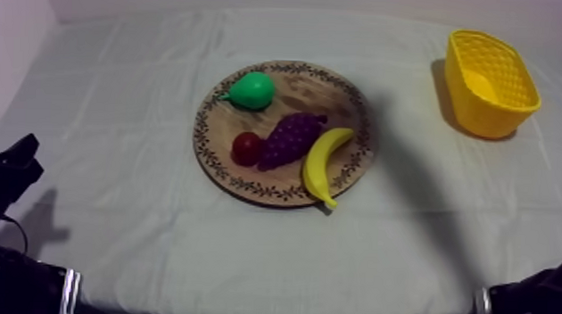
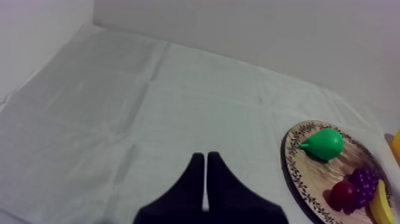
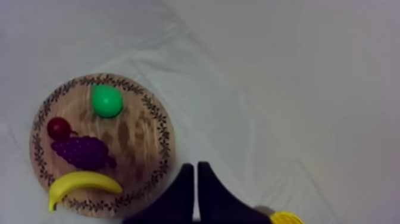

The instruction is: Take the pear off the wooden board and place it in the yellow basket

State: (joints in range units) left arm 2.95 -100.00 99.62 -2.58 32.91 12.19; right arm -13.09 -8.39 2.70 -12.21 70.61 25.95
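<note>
While the pear (image 1: 251, 91) sits on the far left part of the wooden board (image 1: 221, 134), the yellow basket (image 1: 487, 112) is way off at the far right of the counter (image 1: 113, 206). Left hand (image 2: 205, 158) and right hand (image 3: 195, 168) are both pinched into a narrow wedge, gripping nothing. My worry: that pear looks smooth and round, so an off-centre pinch could squirt it out. A reach from the right might also knock the grapes (image 1: 291, 139) or banana (image 1: 324, 162).
</note>
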